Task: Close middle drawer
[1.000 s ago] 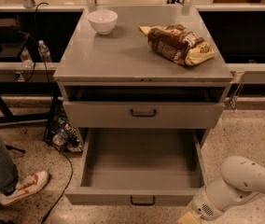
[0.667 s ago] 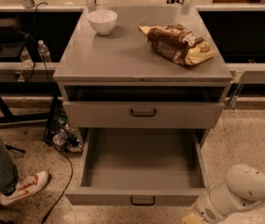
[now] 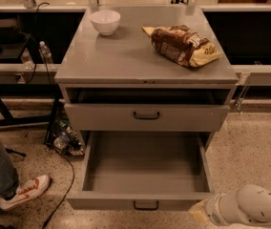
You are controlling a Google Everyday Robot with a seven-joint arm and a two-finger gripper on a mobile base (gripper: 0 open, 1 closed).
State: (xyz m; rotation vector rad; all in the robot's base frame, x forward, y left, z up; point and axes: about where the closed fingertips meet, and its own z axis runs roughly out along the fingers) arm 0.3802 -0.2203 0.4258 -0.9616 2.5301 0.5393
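Tool (image 3: 199,214) just beside middle drawer (image 3: 145,173) front corner.

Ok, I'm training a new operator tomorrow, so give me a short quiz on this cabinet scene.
1. True or false: the wide grey metal middle drawer is pulled far out.
2. What shares the grey cabinet top with the brown-and-yellow crinkly snack bag? A) a red mug B) a small white ceramic bowl C) a green bottle
3. Fill in: the robot's claw is low, near the drawer's front ___ corner, as pictured.

Key: 1 true; 2 B; 3 right.
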